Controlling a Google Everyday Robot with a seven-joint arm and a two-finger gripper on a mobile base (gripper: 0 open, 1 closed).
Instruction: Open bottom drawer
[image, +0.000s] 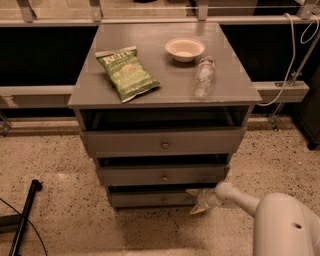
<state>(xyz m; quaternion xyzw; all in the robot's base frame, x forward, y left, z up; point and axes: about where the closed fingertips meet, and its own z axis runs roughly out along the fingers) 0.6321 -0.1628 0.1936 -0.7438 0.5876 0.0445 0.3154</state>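
Note:
The grey cabinet (89, 120) has three drawers, each pulled out a little with a dark gap above it. The bottom drawer (142, 199) is the lowest one, with a flat grey front and a small round brass knob (164, 200) at its centre. My gripper (196, 200) is at the drawer's right end, low near the floor, on the end of my white arm (237, 196) that reaches in from the lower right. Its pale fingers (193, 192) spread above and below the drawer front's right edge.
On the cabinet top lie a green chip bag (127, 73), a beige bowl (184, 49) and a clear plastic bottle (204, 77) on its side. A black pole (22, 218) lies on the speckled floor at lower left. A rail with cables runs behind the cabinet.

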